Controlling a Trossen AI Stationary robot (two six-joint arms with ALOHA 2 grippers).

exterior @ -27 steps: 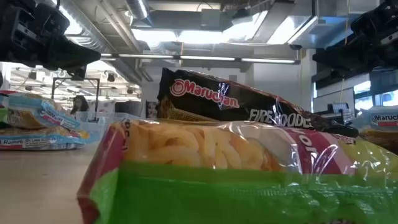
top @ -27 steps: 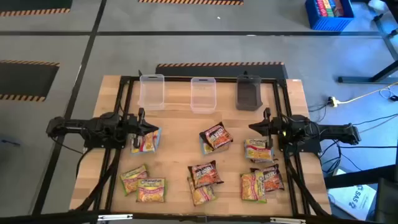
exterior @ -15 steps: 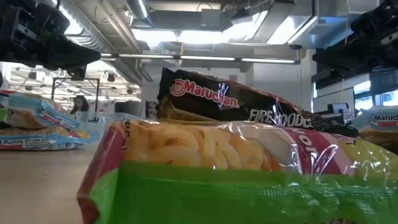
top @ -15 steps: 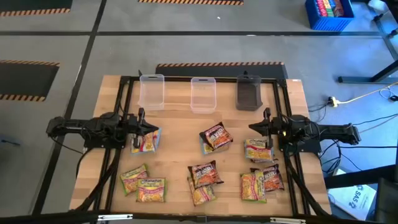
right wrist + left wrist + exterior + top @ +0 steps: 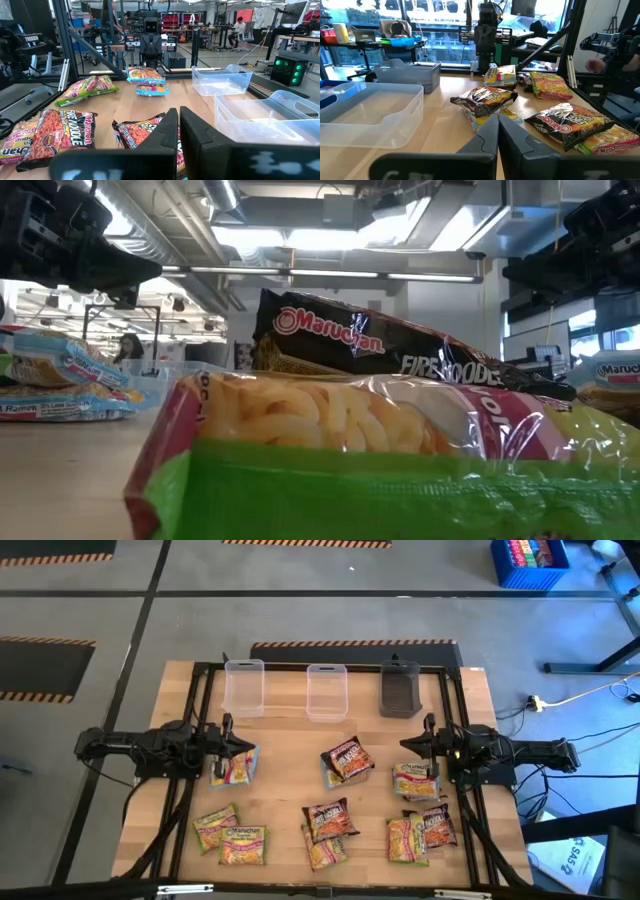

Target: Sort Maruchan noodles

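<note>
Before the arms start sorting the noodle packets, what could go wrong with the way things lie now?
Several packets overlap: a dark maroon packet lies on another near the table's middle, so a grasp may lift two. The left pincer and right pincer are both shut and must open first. The two clear tubs look light and might slide if bumped.

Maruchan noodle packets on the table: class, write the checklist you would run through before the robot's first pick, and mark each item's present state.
1. Left gripper empty, fingers shut: ok.
2. Right gripper empty, fingers shut: ok.
3. Two clear tubs empty: ok.
4. Dark grey tub empty: cannot tell.
5. Noodle packets lying singly: not ok, several overlap.
6. Jaws opened for a pick: not ok.
</note>
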